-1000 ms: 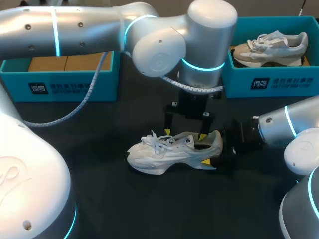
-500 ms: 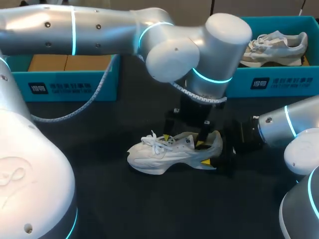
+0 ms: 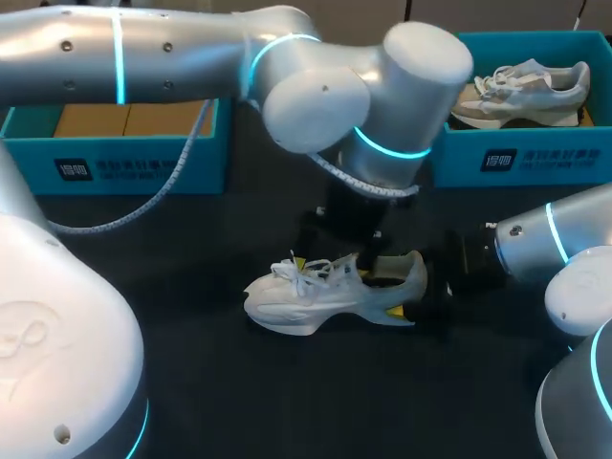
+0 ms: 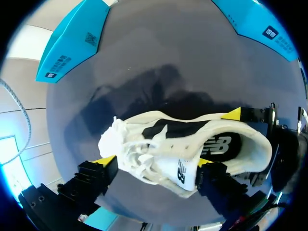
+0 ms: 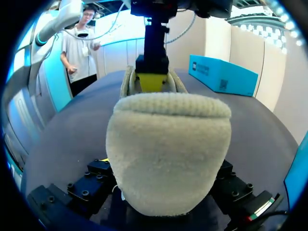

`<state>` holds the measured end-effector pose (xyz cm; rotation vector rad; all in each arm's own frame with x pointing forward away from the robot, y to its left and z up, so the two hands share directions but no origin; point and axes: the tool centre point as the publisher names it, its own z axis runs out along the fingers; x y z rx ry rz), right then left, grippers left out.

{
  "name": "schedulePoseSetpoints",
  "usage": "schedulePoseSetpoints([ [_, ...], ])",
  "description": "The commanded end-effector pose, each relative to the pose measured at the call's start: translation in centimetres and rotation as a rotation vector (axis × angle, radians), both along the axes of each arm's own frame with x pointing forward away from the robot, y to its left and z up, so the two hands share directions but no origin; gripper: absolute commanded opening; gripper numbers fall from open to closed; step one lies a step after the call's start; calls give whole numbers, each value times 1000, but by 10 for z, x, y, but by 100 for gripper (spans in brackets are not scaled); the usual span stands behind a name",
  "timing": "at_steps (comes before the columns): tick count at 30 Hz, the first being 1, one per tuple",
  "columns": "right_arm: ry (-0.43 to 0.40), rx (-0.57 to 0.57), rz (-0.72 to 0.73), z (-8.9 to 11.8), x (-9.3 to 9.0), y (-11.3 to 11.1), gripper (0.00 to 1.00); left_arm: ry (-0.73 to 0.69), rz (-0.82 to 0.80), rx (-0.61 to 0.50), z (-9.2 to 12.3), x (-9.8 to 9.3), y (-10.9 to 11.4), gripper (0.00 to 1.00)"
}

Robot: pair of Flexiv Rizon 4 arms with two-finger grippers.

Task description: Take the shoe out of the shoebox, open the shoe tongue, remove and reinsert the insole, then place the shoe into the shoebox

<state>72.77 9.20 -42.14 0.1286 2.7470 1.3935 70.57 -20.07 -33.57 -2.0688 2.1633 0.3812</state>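
A white shoe (image 3: 325, 296) stands on its sole on the dark table, toe to the left; the left wrist view shows its laces and dark opening (image 4: 144, 159). My left gripper (image 3: 337, 266) hangs over its laced middle, open, one yellow tip by the front laces and one fingertip (image 4: 204, 161) at the mouth. My right gripper (image 3: 406, 285) is shut on the heel from the right, with a yellow fingertip (image 4: 233, 114) low by the sole. In the right wrist view the fuzzy heel (image 5: 168, 149) mostly hides that gripper's own fingertips. Beyond the heel, the left arm's yellow finger (image 5: 153, 79) stands in the shoe.
A blue shoebox (image 3: 516, 158) at the back right holds a second, beige shoe (image 3: 521, 86). Another blue box (image 3: 124, 163) with brown cardboard inside stands at the back left. The left arm's grey cable (image 3: 143, 215) droops over the table in front of it.
The left gripper has come down and shifted toward the toe, and now straddles the laces; its fingers have drawn slightly closer. The right gripper and the shoe have stayed put.
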Motion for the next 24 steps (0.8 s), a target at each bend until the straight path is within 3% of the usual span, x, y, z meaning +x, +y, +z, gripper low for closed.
schedulePoseSetpoints([
  [1,0,-3,-1,-3,2,-2,0,26,4,-80,17,0,24,58],
  [4,0,-3,-1,-3,2,-2,0,71,4,-126,22,-2,29,33],
  [7,0,-3,-1,-3,2,-2,0,116,-1,-167,25,-5,33,0],
  [13,0,-3,-1,-3,2,-2,0,177,-7,-243,28,-8,45,0],
  [24,0,-3,-1,-3,2,-2,0,149,27,-222,10,-13,73,0],
])
